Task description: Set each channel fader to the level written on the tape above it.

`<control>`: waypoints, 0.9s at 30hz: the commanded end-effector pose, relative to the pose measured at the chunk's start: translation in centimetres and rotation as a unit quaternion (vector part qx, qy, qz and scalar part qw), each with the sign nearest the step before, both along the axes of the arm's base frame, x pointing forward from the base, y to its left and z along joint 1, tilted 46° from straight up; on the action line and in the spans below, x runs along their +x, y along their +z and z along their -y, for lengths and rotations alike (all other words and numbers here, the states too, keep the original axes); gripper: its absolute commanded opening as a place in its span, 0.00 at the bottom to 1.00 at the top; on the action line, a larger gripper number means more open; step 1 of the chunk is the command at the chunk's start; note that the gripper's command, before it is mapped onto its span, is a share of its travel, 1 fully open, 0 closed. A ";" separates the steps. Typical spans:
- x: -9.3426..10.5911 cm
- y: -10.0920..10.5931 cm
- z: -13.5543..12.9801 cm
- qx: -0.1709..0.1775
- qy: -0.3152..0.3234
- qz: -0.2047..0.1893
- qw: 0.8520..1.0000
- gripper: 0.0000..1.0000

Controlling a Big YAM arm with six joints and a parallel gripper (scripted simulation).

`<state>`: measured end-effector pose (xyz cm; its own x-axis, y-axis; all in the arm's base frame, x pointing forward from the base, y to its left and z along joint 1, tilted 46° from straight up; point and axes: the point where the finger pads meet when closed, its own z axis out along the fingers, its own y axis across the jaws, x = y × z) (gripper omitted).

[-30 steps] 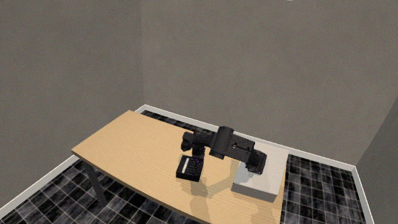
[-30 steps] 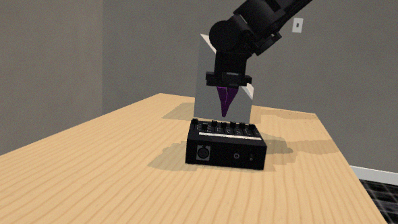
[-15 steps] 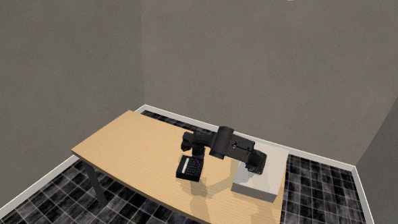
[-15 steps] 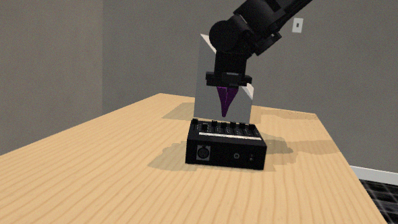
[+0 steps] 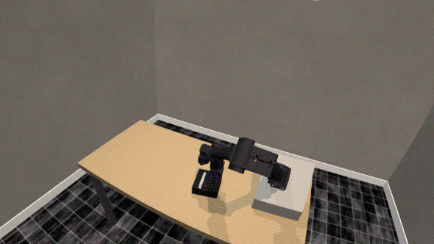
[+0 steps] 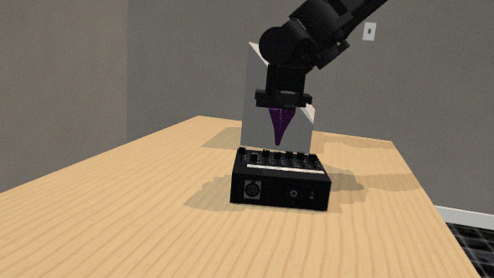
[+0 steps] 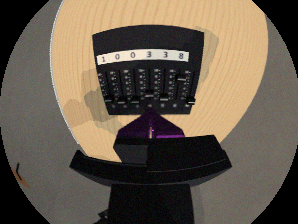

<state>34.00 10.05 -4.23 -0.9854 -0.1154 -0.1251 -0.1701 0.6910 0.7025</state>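
We see our pincer [image 6: 278, 142] with its purple fingers pressed together on nothing, its tip poised just above the fader row of the lighting desk [image 6: 280, 188], which stands on its feet on the table in front of the arm's base. We judge the step in hand to be the approach to a channel fader, so next we must lower the tip beside one cap and nudge it to its taped level [image 7: 143, 56], whose digits we can read surely. The wooden table [image 5: 147, 154] stands on a dark tiled floor [image 5: 55, 217] within grey walls [image 5: 257, 55].
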 end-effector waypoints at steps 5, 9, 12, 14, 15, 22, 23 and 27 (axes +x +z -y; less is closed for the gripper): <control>0.4 0.7 -0.6 0.000 0.008 0.020 1.000 0.00; 0.2 0.7 -0.6 0.000 0.008 0.017 1.000 0.00; 0.2 0.7 -0.6 0.000 0.008 0.017 1.000 0.00; 0.2 0.7 -0.6 0.000 0.008 0.017 1.000 0.00; 0.2 0.7 -0.6 0.000 0.008 0.017 1.000 0.00; 0.2 0.7 -0.6 0.000 0.008 0.017 1.000 0.00; 0.2 0.7 -0.6 0.000 0.008 0.017 1.000 0.00; 0.2 0.7 -0.6 0.000 0.008 0.017 1.000 0.00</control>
